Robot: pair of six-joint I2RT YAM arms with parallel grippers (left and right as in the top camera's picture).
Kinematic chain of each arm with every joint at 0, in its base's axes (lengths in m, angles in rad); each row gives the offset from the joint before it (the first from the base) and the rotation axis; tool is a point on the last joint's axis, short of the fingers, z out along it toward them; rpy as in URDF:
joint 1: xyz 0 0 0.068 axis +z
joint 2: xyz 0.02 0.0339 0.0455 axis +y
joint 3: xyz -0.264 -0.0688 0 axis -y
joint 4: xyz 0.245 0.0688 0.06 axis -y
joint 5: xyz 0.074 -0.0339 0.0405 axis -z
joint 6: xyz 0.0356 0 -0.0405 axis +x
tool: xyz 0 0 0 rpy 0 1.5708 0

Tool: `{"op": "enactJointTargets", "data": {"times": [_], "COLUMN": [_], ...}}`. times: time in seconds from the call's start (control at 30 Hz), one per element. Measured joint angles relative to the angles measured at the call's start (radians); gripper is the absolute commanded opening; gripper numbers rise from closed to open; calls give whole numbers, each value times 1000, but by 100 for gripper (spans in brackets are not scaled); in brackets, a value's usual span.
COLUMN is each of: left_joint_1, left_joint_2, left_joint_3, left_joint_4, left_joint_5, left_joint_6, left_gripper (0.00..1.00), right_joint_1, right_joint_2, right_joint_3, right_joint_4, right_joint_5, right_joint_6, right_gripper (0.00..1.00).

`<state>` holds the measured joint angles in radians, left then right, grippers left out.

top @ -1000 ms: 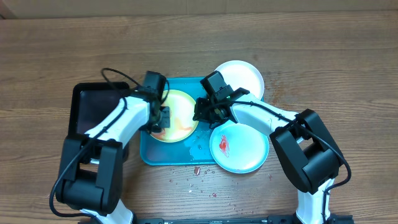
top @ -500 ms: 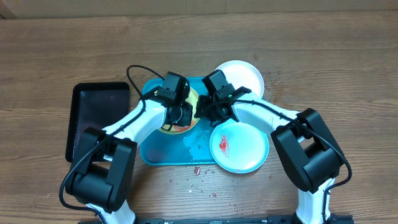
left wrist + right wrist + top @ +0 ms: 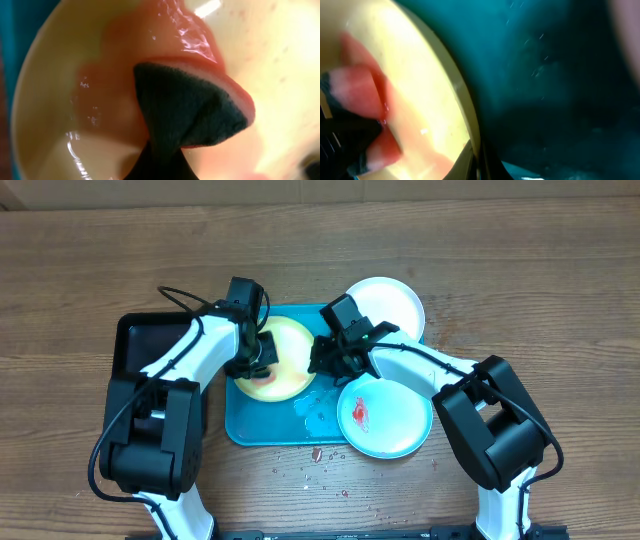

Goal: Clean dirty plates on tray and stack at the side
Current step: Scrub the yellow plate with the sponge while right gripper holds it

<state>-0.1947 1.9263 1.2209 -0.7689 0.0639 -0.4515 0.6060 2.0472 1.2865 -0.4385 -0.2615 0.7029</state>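
1. Yellow plate [image 3: 292, 348] lies flat in the left half of the tray [image 3: 262, 430], coated with a thin pink film of sauce.
2. Left gripper [image 3: 257, 358], fingers pressed together on a sponge [image 3: 190, 112], sets the pink sponge, dark scouring face showing, against the plate's left side.
3. Right gripper [image 3: 326, 362] is closed at the plate's right rim and appears to pinch it. The wrist view is too blurred to be sure.
4. Two white plates wait at the tray's right. The smeared plate [image 3: 395, 425] overhangs the lower right edge with a red blot near its centre. The bare plate [image 3: 392, 302] sits at the upper right corner, mostly on the tray.
5. Black tray [image 3: 140, 350] rests just beside the tray's left edge.
6. By these views, wiping of the first plate is under way and nothing is stacked yet.
7. Doing it well likely means firm, flat sponge pressure in overlapping strokes from centre to rim. The right grip should brace the rim so the plate cannot skate on the wet tray. The film should be lifted off, not just spread.
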Motion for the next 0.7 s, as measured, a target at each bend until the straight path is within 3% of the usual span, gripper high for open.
{"op": "enactJointTargets", "data": {"times": [0.2, 0.4, 0.6, 0.7], "left_joint_1": [13, 40, 39, 31], "left_joint_2": [21, 42, 52, 55], "left_joint_3": [31, 21, 10, 9], "left_joint_4": [-167, -130, 93, 165], "left_joint_5": [91, 305, 392, 356], "left_joint_6": [196, 431, 450, 393], "left_gripper": [4, 4, 4, 4], "right_joint_1": [3, -5, -18, -22], "right_joint_2": [0, 0, 0, 0], "right_joint_3": [0, 0, 0, 0], "right_joint_4": [-10, -15, -11, -6], "right_joint_5": [-10, -4, 9, 16], "right_joint_6": [-29, -46, -32, -19], "right_gripper": [4, 4, 4, 4]}}
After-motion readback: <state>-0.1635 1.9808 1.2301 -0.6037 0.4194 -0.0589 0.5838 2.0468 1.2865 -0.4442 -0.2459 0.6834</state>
